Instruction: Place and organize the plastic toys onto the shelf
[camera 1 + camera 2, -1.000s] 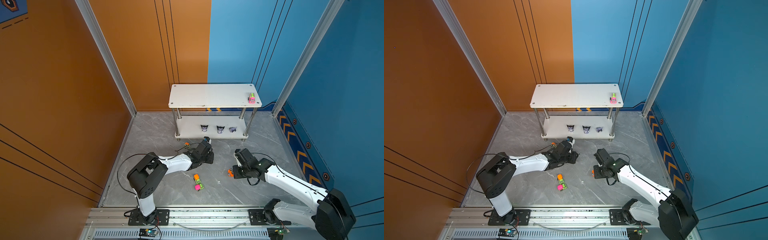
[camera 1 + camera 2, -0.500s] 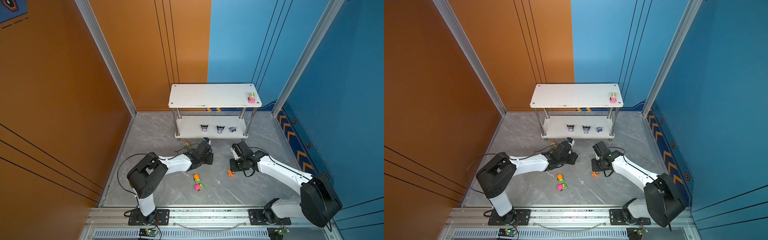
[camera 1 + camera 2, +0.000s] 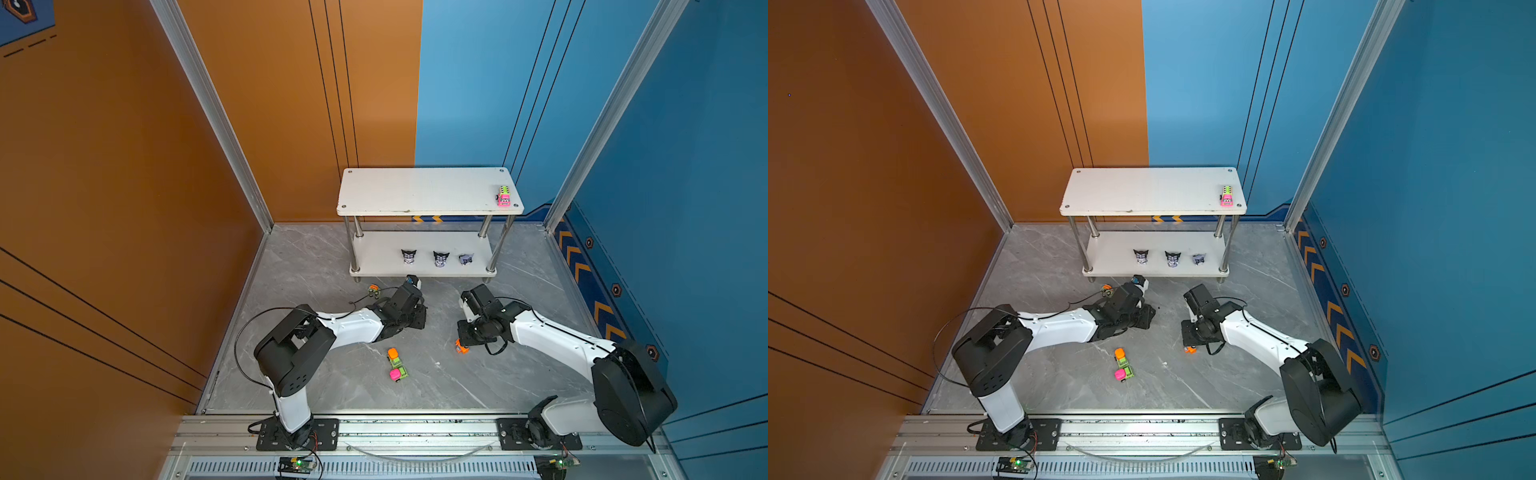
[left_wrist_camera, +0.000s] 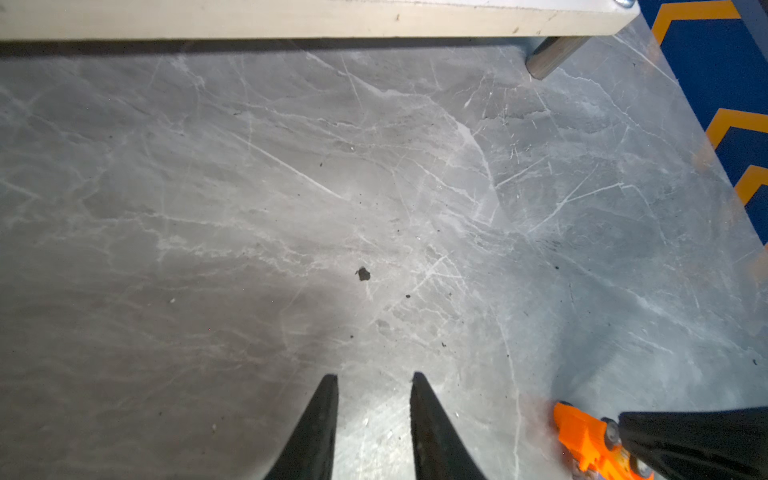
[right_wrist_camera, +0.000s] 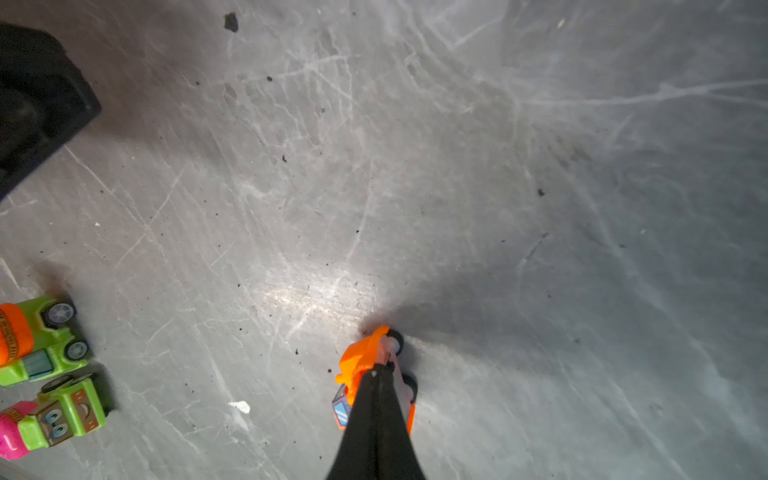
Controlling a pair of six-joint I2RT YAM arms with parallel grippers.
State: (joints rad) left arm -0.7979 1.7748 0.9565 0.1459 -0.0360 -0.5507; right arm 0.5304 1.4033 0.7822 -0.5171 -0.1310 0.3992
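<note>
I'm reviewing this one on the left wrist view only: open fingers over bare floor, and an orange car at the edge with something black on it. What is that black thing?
Observer: It's the right gripper. Its fingers are closed together, with the tips on the orange car.
Operator: Are any other cars not shelved yet?
Observer: Three. An orange-topped green car and a pink-topped green car sit side by side mid-floor, and a small orange-and-dark car is near the shelf's left front leg.
Operator: What's on the shelf?
Observer: Three figurines are on the lower board, and one pink-fronted car is on the top board, near its right end.
</note>
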